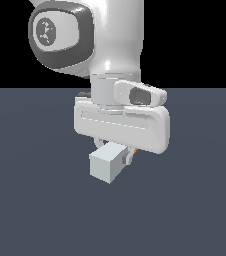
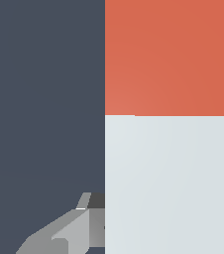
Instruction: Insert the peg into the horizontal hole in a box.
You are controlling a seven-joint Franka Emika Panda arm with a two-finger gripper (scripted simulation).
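Note:
The peg (image 1: 106, 166) is held under the white hand, its pale grey-white end facing the exterior camera. Only a sliver of its red-orange end (image 1: 136, 150) shows behind the hand. My gripper (image 1: 114, 152) is shut on the peg, with one finger on each side of it. In the wrist view the peg (image 2: 168, 178) fills much of the picture, pale grey-white near the fingers and red-orange (image 2: 168, 57) farther out. A grey finger (image 2: 67, 233) shows beside it. The box and the hole are out of view in both frames.
A dark grey-blue floor (image 1: 30, 210) spreads around the arm in the exterior view, with a black background above it. The arm's white links (image 1: 110, 40) rise over the hand. The same floor (image 2: 39, 99) shows beside the peg in the wrist view.

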